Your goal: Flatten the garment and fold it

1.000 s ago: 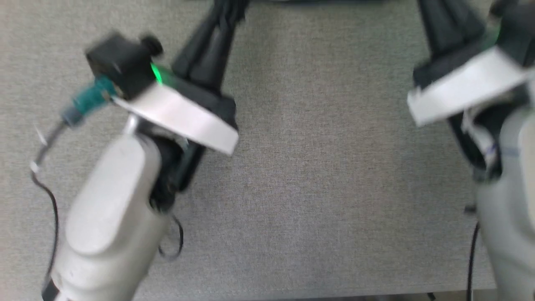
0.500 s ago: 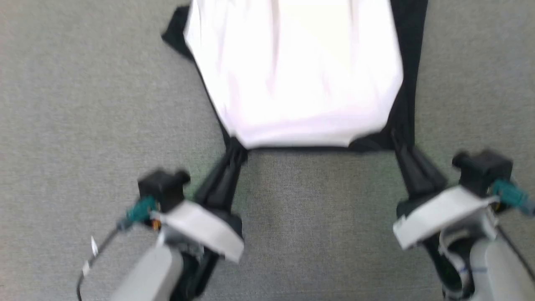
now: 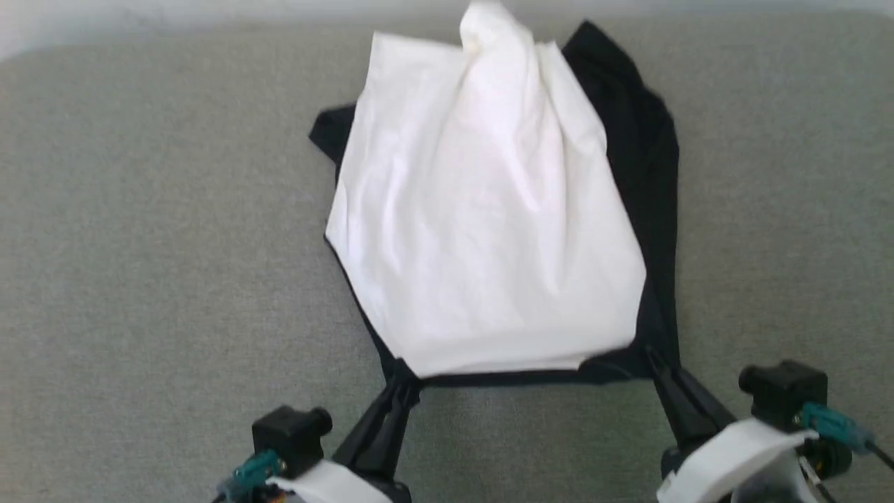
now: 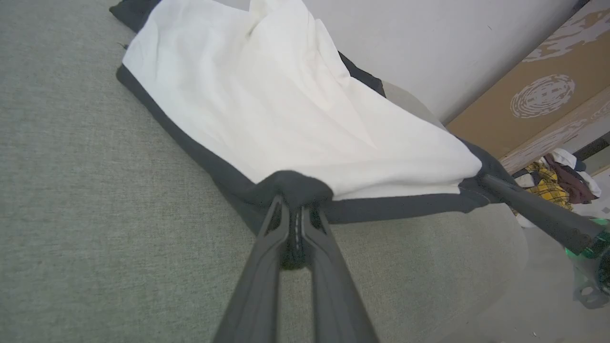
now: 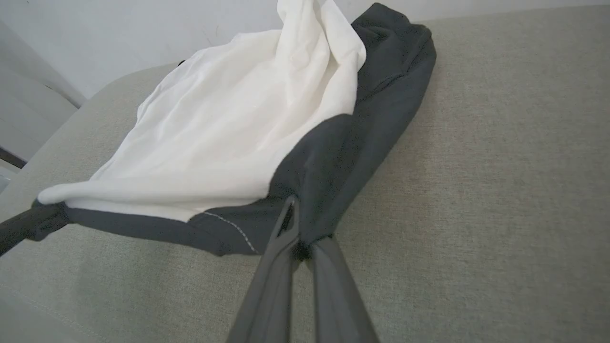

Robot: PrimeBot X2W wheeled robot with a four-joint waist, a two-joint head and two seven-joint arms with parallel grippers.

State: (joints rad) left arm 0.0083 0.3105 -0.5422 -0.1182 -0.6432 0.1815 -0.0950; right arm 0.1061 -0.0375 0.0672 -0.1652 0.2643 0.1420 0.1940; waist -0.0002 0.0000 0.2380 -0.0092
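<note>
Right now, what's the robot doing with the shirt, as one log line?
left gripper: shut on shirt hem corner | right gripper: shut on opposite corner | shirt: far end bunched

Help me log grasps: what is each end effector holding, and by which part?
Both hold the garment: the left end effector pinches the black hem trim at its near left corner, the right end effector at its near right corner.

A wide grey woven fabric surface (image 3: 140, 279) with a rounded edge meets a plain white wall (image 4: 429, 47). Beside it leans a brown board with a worn pale round mark (image 4: 538, 100), near a heap of mixed clothes (image 4: 553, 183).
</note>
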